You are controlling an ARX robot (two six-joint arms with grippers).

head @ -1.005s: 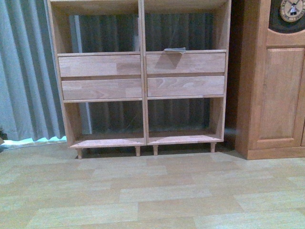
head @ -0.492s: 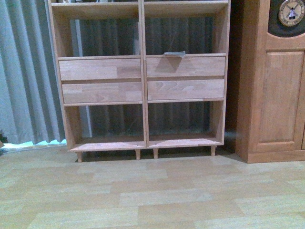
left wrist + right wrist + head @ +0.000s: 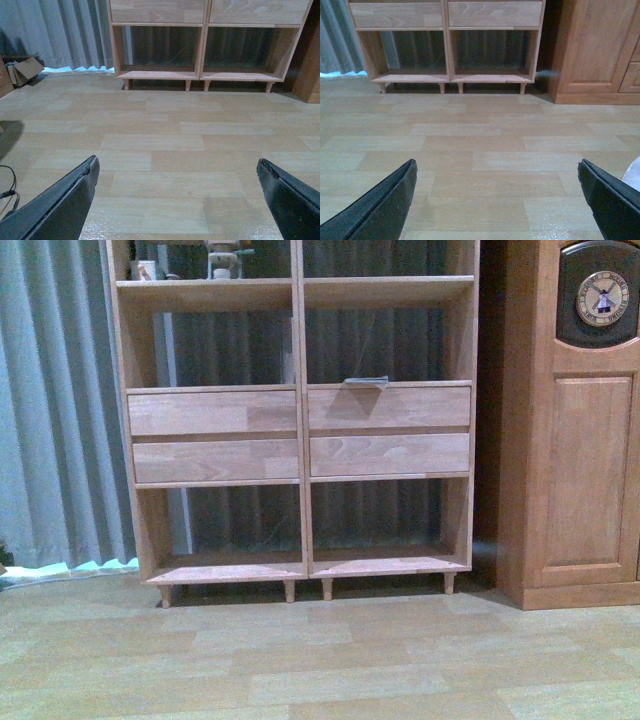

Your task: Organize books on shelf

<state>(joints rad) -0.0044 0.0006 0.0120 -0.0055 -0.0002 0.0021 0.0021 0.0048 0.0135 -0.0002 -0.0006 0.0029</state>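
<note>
Both your grippers stood spread wide and empty. The left gripper [image 3: 176,161] and the right gripper [image 3: 496,162] hung over bare floor [image 3: 165,125], with the shelf [image 3: 302,490] well ahead of them. The only book-like thing was a thin flat item [image 3: 366,381], far ahead of and above the right gripper, overhanging the drawers [image 3: 388,408]. In my judgement, a hasty reach could have knocked it off the edge.
</note>
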